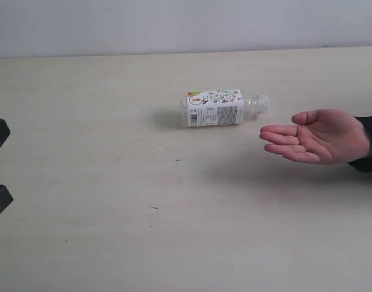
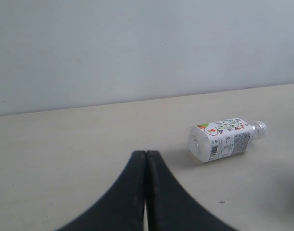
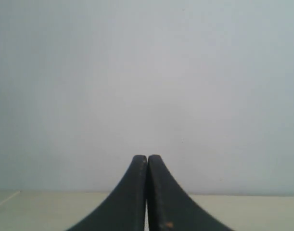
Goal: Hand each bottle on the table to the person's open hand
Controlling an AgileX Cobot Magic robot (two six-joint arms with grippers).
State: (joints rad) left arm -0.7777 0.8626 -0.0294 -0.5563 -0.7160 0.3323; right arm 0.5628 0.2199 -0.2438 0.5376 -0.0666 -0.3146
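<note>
Bottle [image 1: 215, 108], white label with colourful print, lies on its side on the worktop [image 1: 100, 243], middle-back area, neck end toward the hand [image 1: 322, 137]. The hand is open, palm up, fingers pointing to the left of the exterior view, near the neck end but not touching. On the near side, well apart from the bottle, the left claw [image 2: 146, 154] is pinched together, empty. The right claw [image 3: 147, 157] is also pinched together and empty, facing the pale wall [image 3: 147, 72].
</note>
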